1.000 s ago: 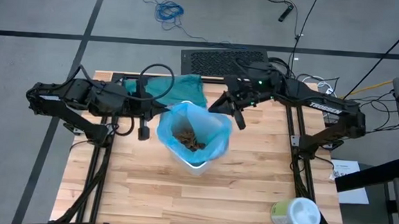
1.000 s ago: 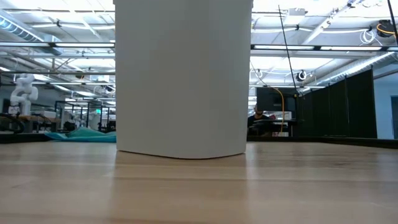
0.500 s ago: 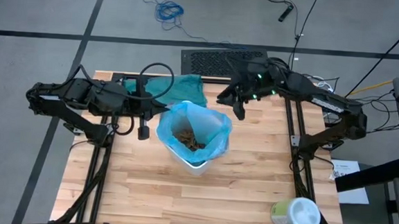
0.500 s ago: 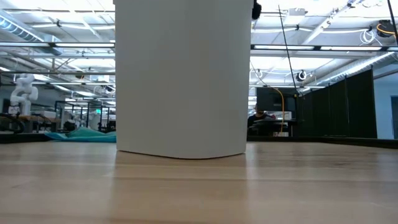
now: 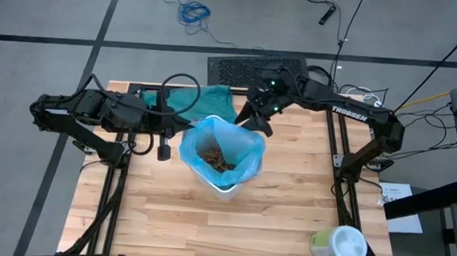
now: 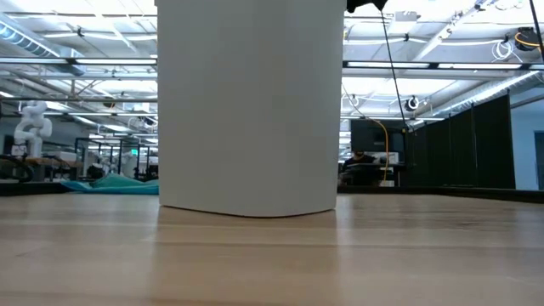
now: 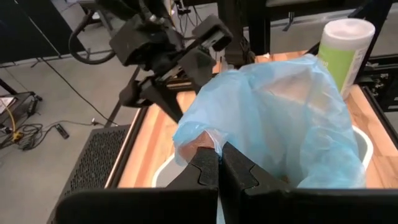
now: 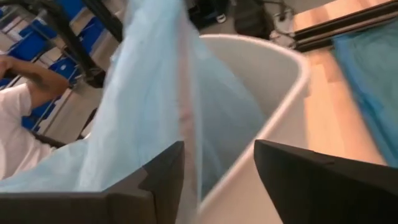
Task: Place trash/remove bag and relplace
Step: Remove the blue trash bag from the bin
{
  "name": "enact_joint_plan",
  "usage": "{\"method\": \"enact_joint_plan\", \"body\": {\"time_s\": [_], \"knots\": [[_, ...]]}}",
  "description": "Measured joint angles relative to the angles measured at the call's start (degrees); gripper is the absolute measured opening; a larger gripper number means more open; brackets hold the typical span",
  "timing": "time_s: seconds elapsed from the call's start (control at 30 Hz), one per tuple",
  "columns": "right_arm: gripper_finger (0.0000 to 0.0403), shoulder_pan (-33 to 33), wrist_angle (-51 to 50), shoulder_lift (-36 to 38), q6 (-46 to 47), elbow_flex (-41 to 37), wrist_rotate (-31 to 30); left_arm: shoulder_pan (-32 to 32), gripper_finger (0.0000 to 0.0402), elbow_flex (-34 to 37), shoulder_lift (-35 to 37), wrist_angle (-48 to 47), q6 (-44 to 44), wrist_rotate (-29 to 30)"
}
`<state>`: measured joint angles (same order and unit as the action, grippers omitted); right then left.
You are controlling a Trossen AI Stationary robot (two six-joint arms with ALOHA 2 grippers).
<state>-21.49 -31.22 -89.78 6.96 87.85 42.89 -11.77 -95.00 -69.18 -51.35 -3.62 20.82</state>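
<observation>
Bench: light wood planks, dark frame rails at the sides.

White bin: stands mid-bench; in the low view its plain white wall fills the centre.

Teal-green plastic bag: lies crumpled flat at the bench's far edge, behind the bin.

Wipes tub: white and green, upright at the near right corner, well apart from the bin.

Black perforated mat: on the floor just beyond the bench.

Blue cable coil: on the grey floor, farther out.

Person in a white sleeve: beyond the bench in the right wrist view.
</observation>
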Motion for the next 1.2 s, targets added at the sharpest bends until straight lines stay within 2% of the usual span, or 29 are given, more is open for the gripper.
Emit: {"method": "enact_joint_plan", "body": {"time_s": [0.1, 0.23, 0.27, 0.47, 0.67, 0.8, 0.93, 1.0, 1.1, 1.2], "knots": [[0.0133, 1.52, 0.49, 0.15, -0.22, 0.0, -0.99, 0.0, 0.0, 0.0, 0.01, -0.29, 0.14, -0.02], [0.0029, 4.27, 1.76, 0.2, -0.84, 0.0, -1.2, 0.0, 0.0, 0.0, 0.0, -0.25, 0.18, -0.02], [0.0015, 5.12, 2.08, 0.2, -1.04, 0.0, -1.91, 0.0, 0.0, 0.0, 0.0, -0.22, 0.2, -0.02], [0.0002, 9.9, 0.33, 0.22, -3.47, 4.59, -15.5, 0.0, 0.0, 0.0, -0.01, -0.24, 0.29, 0.61], [0.0, 14.3, -5.26, 0.3, -7.55, 15.39, -27.47, 0.0, 0.0, 0.0, -0.01, -0.44, 0.29, 0.97], [0.0, 18.4, -9.71, 0.36, -11.19, 22.02, -37.58, 0.0, 0.0, 0.0, -0.01, -0.81, 0.31, 2.53], [0.0, 21.7, -13.69, 0.42, -12.53, 25.05, -44.71, 0.0, 0.0, 0.0, -0.01, -2.05, 0.59, 4.43], [0.0, 21.27, -17.29, 0.42, -11.31, 25.14, -47.97, 0.0, 0.0, 0.0, -0.01, -1.97, 1.23, 4.07], [0.0004, 17.29, -24.59, 0.03, -10.75, 25.14, -47.47, 0.0, 0.0, 0.0, -0.01, -1.91, 1.75, 1.95], [0.0024, 12.19, -26.19, -1.18, -10.04, 25.11, -41.22, -0.02, 0.0, 0.0, -0.01, -1.79, 1.77, 0.39]]}}
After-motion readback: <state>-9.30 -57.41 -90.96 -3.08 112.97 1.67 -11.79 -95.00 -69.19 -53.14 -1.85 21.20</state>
